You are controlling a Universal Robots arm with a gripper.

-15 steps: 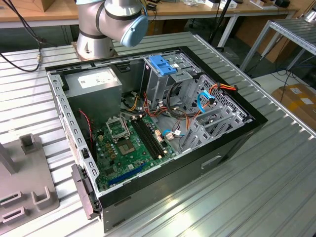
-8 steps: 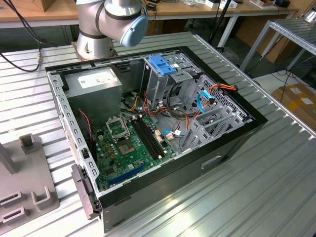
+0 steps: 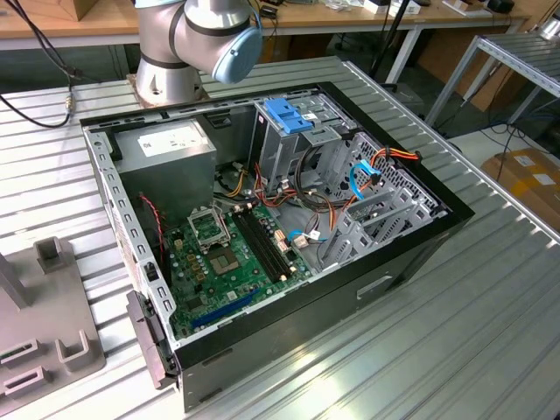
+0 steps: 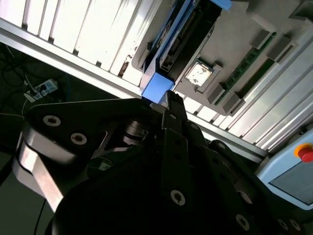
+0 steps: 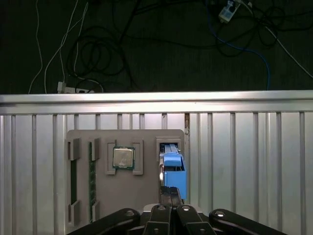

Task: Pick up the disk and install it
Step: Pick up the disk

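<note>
Disk (image 5: 172, 164) stands on edge in the slot along one side edge of the grey holder (image 5: 146, 182) on the tabletop (image 5: 244, 161), likely to present its blue frame end; gripper (image 5: 170, 192) sits at that end, shut on nothing.

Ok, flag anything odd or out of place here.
Nothing stands out. The disk stands straight in its slot in the tray, the CPU sits square in its recess, and the gripper is close to the disk.
</note>
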